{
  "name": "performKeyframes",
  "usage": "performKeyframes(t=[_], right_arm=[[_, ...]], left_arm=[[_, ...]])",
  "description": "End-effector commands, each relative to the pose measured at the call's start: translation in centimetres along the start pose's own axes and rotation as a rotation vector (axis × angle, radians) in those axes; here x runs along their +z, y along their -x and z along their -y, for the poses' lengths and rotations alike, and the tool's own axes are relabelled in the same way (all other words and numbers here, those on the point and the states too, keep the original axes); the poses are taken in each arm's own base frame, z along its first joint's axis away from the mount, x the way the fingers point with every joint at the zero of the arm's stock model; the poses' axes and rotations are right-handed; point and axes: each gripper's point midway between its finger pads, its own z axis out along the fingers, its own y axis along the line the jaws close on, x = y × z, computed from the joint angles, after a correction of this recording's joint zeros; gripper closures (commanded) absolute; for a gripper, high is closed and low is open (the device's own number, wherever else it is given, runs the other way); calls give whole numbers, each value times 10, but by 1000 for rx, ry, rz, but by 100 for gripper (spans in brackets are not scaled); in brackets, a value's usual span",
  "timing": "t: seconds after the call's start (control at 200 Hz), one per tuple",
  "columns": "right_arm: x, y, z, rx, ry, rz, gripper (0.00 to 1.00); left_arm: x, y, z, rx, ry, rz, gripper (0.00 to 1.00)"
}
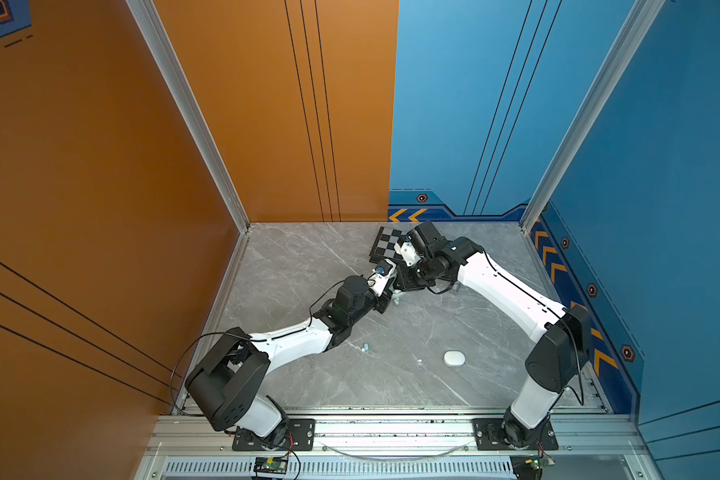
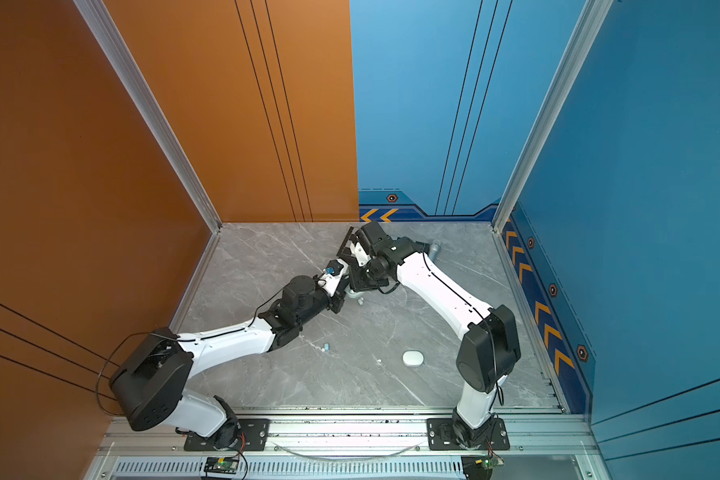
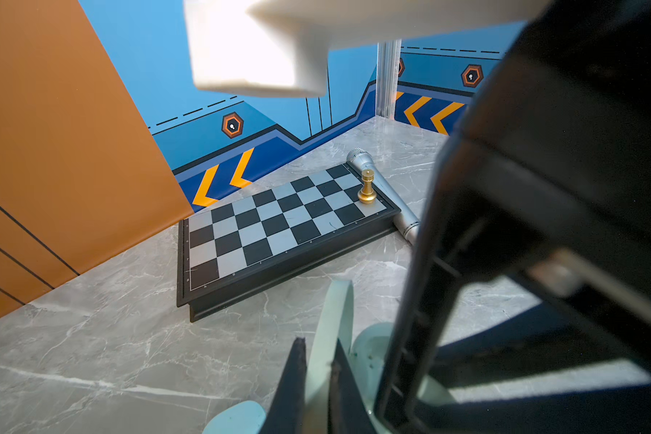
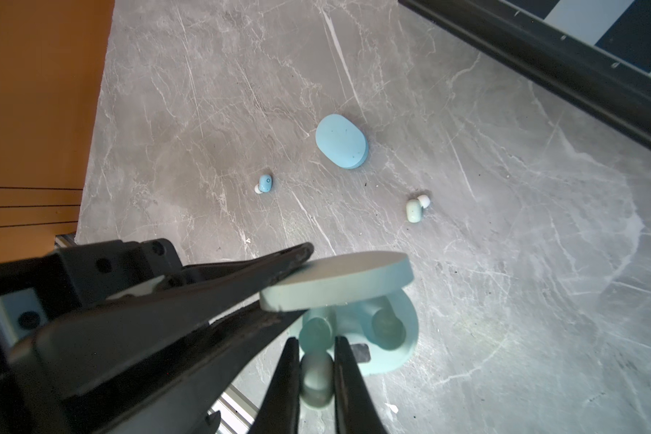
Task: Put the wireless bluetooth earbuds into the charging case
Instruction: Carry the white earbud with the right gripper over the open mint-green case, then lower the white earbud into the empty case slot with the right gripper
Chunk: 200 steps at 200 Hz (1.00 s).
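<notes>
The mint-green charging case [image 4: 399,349] is held open in the air above the marble table, its lid [image 4: 335,280] raised. My left gripper [image 3: 318,349] is shut on that lid [image 3: 335,312], holding it up. My right gripper [image 4: 316,345] is shut on a mint earbud [image 4: 316,379], right at the edge of the case's base by one of its two round wells. A blue earbud [image 4: 264,183] and a mint earbud [image 4: 416,208] lie loose on the table beyond. In both top views the two grippers meet mid-table over the case [image 1: 398,297], mostly hiding it.
A closed light-blue case [image 4: 342,145] lies near the loose buds. A white case [image 1: 454,358] sits nearer the front. A chessboard [image 3: 279,225] with a gold chess piece [image 3: 367,186] and a silver microphone [image 3: 376,176] lie by the back wall.
</notes>
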Motion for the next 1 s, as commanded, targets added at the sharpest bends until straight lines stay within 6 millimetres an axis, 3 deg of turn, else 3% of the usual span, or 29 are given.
performKeyframes(t=[0.0,0.475,0.996], right_arm=[[-5,8,-1,13,-10,47,84],[3,0,7,6,-33,21,83],[7,7,9,22,-38,38,81]], left_arm=[[-1,23,1,-13,1,60,100],[-1,26,1,-15,0,67,100],[-1,30,3,-17,-8,75,100]])
